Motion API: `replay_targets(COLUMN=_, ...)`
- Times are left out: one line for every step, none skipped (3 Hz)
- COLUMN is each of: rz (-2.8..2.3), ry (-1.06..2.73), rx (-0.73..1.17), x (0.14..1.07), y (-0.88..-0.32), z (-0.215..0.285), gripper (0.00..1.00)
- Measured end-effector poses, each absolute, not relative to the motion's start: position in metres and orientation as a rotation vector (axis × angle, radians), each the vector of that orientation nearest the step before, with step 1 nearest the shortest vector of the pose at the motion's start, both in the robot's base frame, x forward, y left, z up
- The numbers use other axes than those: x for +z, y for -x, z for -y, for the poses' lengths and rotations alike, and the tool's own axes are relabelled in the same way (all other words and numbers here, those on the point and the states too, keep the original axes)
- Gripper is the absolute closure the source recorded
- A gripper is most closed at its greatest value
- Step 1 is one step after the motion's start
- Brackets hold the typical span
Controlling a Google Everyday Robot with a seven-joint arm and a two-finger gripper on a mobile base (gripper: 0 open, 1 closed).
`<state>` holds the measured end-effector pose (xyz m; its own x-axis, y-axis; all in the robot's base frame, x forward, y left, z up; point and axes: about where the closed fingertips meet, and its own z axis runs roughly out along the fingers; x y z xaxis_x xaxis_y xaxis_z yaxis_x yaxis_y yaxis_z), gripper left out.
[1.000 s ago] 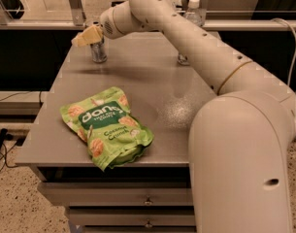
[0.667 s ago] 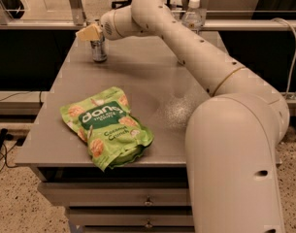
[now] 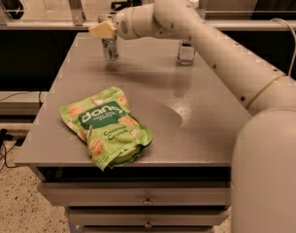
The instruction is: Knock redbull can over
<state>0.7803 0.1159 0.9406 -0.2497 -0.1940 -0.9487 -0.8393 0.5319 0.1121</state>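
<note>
- Upright near the far left corner of the grey table [image 3: 201, 120], the redbull can [image 3: 110, 50] is held in the gripper, its top hidden.
- The gripper [image 3: 103, 29], with yellowish tips, sits at the can's upper end, closed on it.
- The white arm [image 3: 220, 47] reaches in from the right, across the back of the table.
- A clear water bottle [image 3: 186, 52] stands upright to the right of the can, well apart from it and partly behind the arm.
- A green snack bag [image 3: 106, 125] lies flat near the front left edge.
</note>
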Motion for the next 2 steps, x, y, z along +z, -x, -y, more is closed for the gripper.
replay_targets(rz=-1.801, ry=0.972, rx=0.684, x=0.961, y=-0.722, z=-0.060, gripper=1.00)
replay_targets(rz=-1.907, ry=1.094, rx=0.569, x=0.958, y=-0.687, z=-0.027, gripper=1.00)
